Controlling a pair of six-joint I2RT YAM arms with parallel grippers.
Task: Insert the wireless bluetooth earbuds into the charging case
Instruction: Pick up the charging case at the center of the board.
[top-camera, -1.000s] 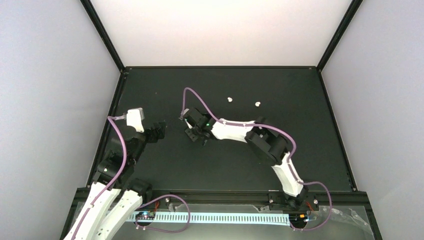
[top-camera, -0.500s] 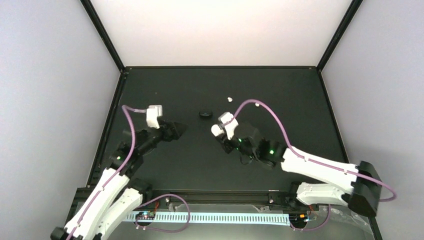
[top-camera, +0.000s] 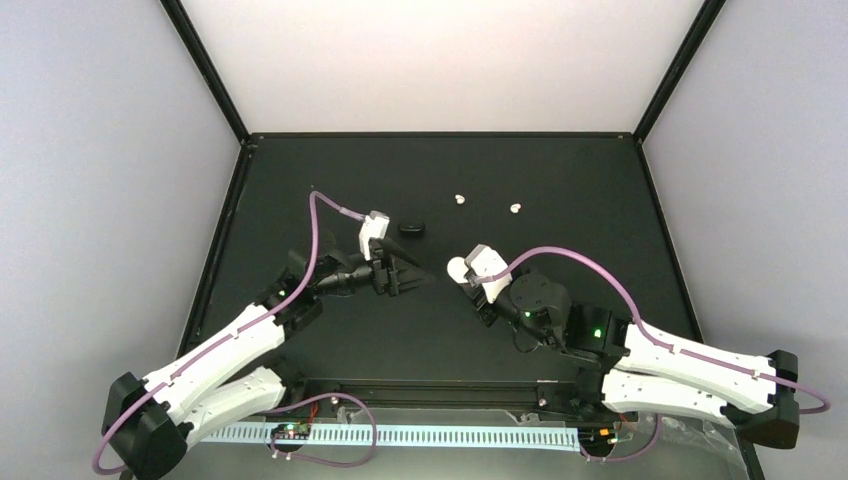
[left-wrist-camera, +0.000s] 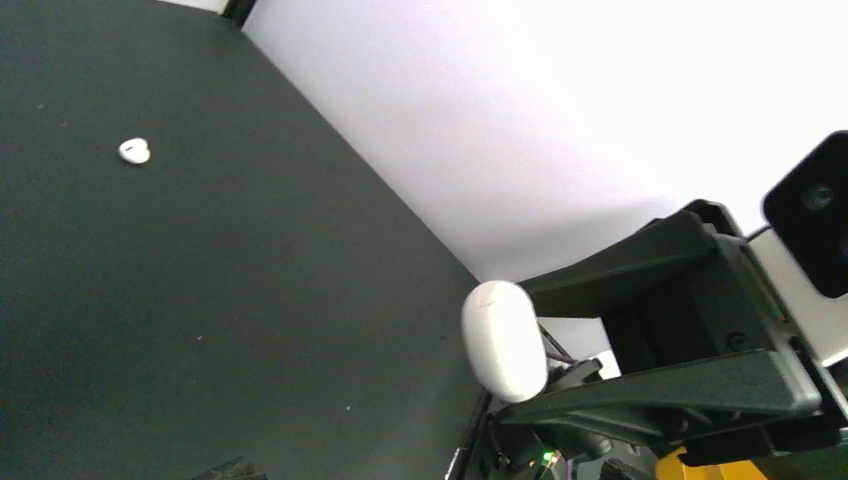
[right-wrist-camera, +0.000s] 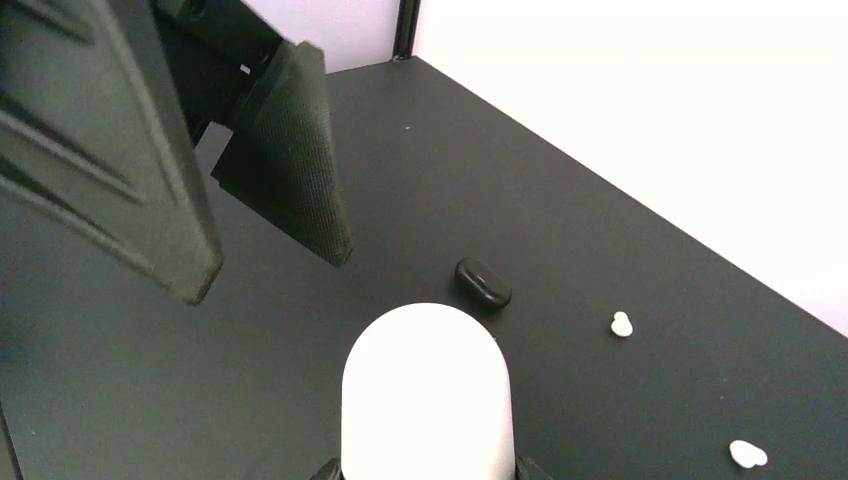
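Left gripper (top-camera: 408, 272) now further right than half second ago, fingers spread, close to right gripper (top-camera: 466, 276). Right one pinches white charging case (right-wrist-camera: 428, 395) (lifted off table). White earbuds (top-camera: 459, 198) unmoved, far side.

A white earbud (left-wrist-camera: 133, 151) lies alone on the black table (left-wrist-camera: 200, 300). Well apart, a white oval case (left-wrist-camera: 503, 340) sits, seemingly pinched, in the right gripper (left-wrist-camera: 515, 355).
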